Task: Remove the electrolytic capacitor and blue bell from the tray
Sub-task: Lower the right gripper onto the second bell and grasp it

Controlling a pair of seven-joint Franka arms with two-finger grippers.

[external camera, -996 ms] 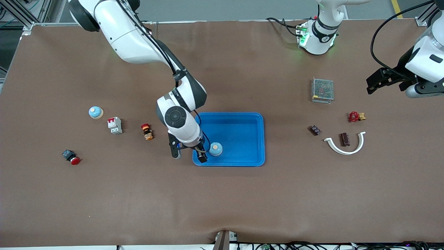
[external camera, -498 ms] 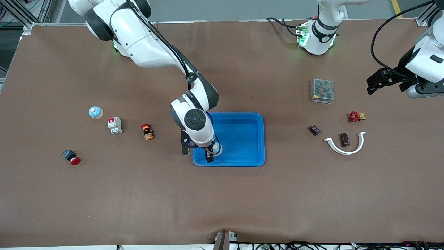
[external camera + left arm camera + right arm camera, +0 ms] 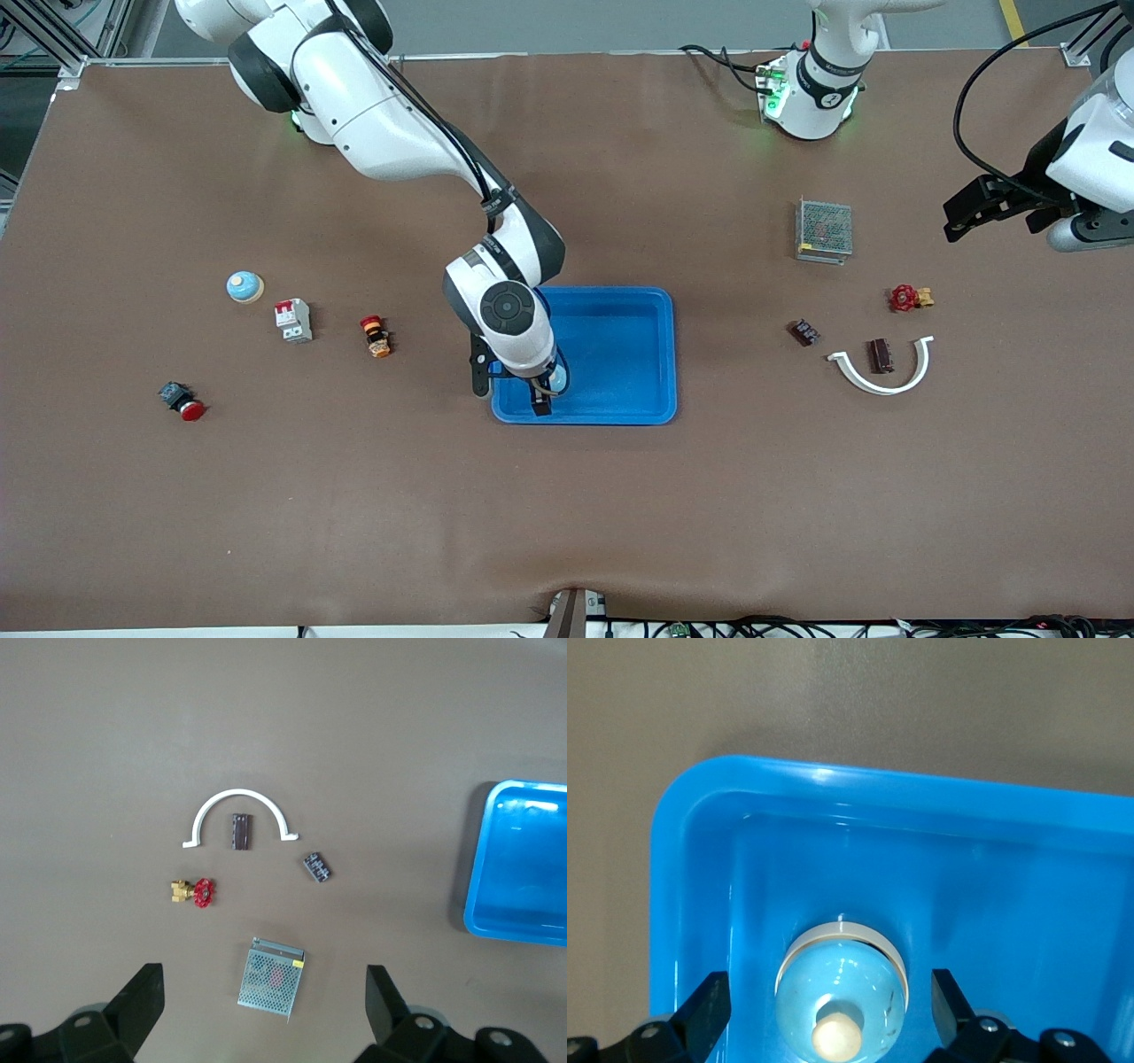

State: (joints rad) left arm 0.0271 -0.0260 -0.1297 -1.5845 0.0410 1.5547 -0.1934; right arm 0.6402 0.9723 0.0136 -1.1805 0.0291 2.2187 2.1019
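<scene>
Front view: the blue tray [image 3: 620,306] is seen at the middle of the brown surface [image 3: 567,496]. The right gripper [image 3: 512,390] is lowered over the tray's corner nearest the camera, toward the right arm's end, and the bell [image 3: 558,383] in that corner is mostly hidden by it. A second bell [image 3: 244,286] is seen toward the right arm's end, with a white breaker [image 3: 293,320] beside it. The left gripper [image 3: 979,206] is held high over the left arm's end. A capacitor [image 3: 880,355] is seen lying inside a white curved clip [image 3: 881,373].

Left wrist view: the left gripper [image 3: 264,1010] is spread wide, with nothing between its fingers, above a metal mesh box [image 3: 272,979].

Right wrist view: the right gripper [image 3: 830,1014] is spread, its fingers set either side of the bell [image 3: 842,983] without touching it.
</scene>
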